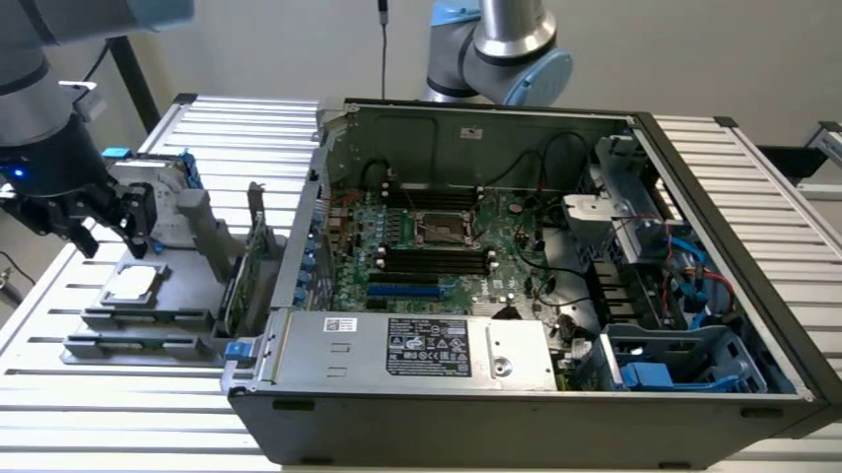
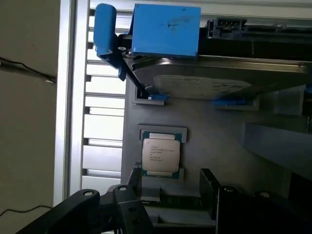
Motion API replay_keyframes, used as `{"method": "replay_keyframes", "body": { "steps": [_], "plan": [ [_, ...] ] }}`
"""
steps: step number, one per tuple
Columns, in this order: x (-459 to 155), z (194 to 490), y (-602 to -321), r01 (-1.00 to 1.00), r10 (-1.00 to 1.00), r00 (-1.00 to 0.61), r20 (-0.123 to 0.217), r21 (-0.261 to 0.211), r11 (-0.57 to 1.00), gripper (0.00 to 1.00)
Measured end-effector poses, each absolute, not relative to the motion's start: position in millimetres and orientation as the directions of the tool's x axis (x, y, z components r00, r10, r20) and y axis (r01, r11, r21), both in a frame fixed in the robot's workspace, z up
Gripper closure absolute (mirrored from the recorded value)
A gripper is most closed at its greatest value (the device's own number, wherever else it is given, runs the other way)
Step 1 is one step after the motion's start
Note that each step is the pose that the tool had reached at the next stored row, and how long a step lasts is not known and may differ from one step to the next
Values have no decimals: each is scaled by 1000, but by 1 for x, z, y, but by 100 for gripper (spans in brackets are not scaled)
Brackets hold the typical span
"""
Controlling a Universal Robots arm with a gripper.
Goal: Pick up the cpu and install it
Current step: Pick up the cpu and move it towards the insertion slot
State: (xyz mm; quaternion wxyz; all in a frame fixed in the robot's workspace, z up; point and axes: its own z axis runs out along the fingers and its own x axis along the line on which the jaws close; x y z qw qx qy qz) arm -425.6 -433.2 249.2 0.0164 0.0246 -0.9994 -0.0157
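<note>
**Slatted metal table carries an open computer case and a parts holder**

The table is a pale silver-grey metal top made of long parallel slats with narrow dark gaps between them. Two things rest directly on it. A large dark grey rectangular metal computer case lies on its side with its open face upward. It takes up the middle of the table and the exterior view's right. Just beside it, toward the exterior view's left, sits a flat matt grey parts holder with upright posts and shallow recesses. Bare slats show in front of both, behind the holder, and past the case at the exterior view's right.
</note>
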Motion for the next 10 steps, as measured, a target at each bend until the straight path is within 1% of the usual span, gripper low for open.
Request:
{"method": "replay_keyframes", "body": {
  "steps": [10],
  "plan": [
    [-424, 234, -435, -23, -25, -999, 43, 33, 999, 40]
  ]
}}
